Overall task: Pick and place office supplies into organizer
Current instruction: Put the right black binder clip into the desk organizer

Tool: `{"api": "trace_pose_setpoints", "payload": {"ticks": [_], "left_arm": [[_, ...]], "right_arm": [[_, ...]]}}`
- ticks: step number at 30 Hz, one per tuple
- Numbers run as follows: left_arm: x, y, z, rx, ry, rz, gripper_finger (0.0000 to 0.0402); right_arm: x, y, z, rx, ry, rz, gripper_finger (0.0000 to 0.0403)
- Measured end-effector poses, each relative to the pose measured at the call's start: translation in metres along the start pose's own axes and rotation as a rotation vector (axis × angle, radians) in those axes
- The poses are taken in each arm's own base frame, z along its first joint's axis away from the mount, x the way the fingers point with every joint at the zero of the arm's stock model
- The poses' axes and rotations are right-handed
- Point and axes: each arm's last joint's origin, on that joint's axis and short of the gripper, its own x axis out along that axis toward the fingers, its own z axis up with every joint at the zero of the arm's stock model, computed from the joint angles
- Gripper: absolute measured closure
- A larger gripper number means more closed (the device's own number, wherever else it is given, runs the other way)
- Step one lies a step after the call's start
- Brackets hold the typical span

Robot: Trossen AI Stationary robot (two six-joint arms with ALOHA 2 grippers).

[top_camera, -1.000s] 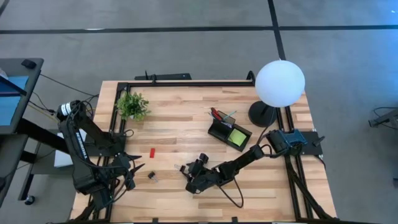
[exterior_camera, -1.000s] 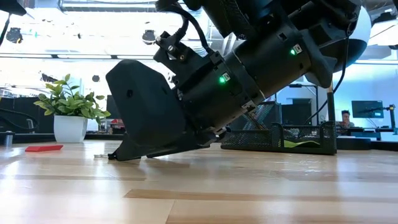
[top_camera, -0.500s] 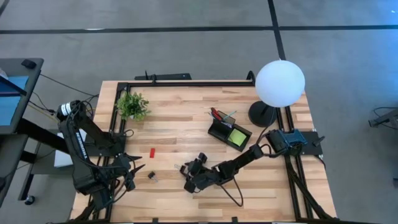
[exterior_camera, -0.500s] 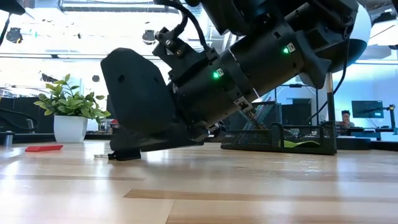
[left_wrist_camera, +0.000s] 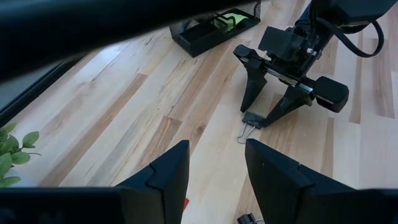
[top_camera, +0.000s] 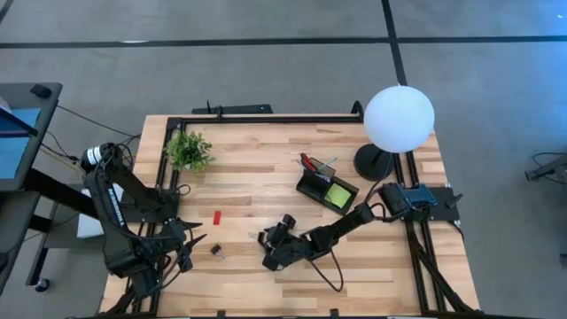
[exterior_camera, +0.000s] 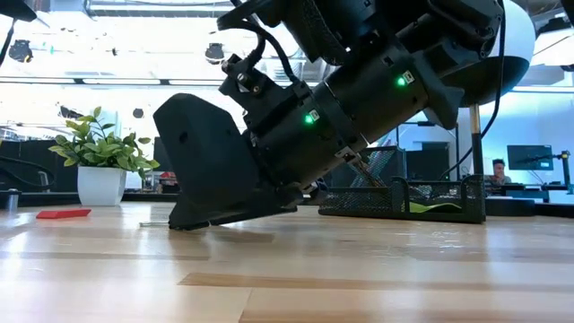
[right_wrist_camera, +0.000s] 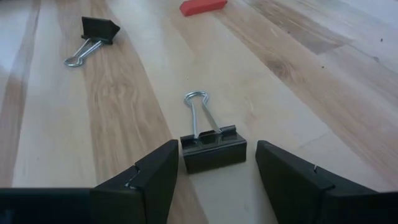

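- The wooden table [top_camera: 266, 168] carries everything, framed by black rails along its edges.
- The white globe lamp [top_camera: 399, 117] stands at the far right corner on its black base.
- The right arm reaches from the right edge toward the table's middle front, lying low over the wood. The right gripper [right_wrist_camera: 212, 163] has its fingers spread wide, with a black binder clip [right_wrist_camera: 212, 148] lying on the table between the tips. The fingers [right_wrist_camera: 152, 174] stand on either side of the clip body and do not appear to press it; its wire handle points away from the gripper. In the left wrist view the same clip [left_wrist_camera: 251, 119] sits at the tips of that gripper.
- The left arm waits folded at the table's left front corner. The left gripper [left_wrist_camera: 214, 165] hangs above the wood with its fingers apart and nothing between them.
- The small potted plant [top_camera: 188, 150] stands near the far left corner.
- The organizer [top_camera: 326, 189] sits right of centre, near the lamp base, well apart from the clip. A lime-green sticky-note pad [top_camera: 338, 194] lies in its tray, and red-handled scissors [top_camera: 308, 163] stand in its pen holder.
- A small red block [top_camera: 218, 217] lies left of centre.
- A second binder clip [top_camera: 215, 252] lies near the front, between the two grippers.
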Motion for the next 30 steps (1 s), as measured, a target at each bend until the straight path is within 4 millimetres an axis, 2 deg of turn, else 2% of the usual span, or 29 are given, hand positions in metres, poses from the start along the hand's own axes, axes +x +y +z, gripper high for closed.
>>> {"api": "trace_pose_setpoints", "payload": {"ticks": [4, 12, 16, 22, 27, 30], "left_arm": [[0.000, 0.000, 0.000, 0.003, 0.000, 0.000, 0.0248], [0.000, 0.000, 0.000, 0.002, 0.000, -0.002, 0.0248], [0.000, 0.000, 0.000, 0.002, 0.000, -0.002, 0.0248], [0.000, 0.000, -0.001, 0.004, 0.039, 0.003, 0.0248], [0.001, -0.001, -0.002, 0.010, 0.041, 0.008, 0.0248], [0.001, -0.003, -0.004, 0.016, 0.042, 0.012, 0.0248]], "right_arm": [[0.001, -0.001, 0.000, -0.053, 0.004, -0.002, 0.0205], [0.001, 0.000, 0.002, -0.073, 0.003, 0.040, 0.0285], [0.001, 0.001, 0.002, -0.063, 0.002, 0.043, 0.0284], [-0.004, 0.003, 0.004, -0.040, -0.007, 0.031, 0.0260], [-0.014, 0.003, 0.020, -0.019, -0.043, 0.027, 0.0286], [-0.023, 0.002, 0.033, -0.010, -0.072, -0.005, 0.0288]]}}
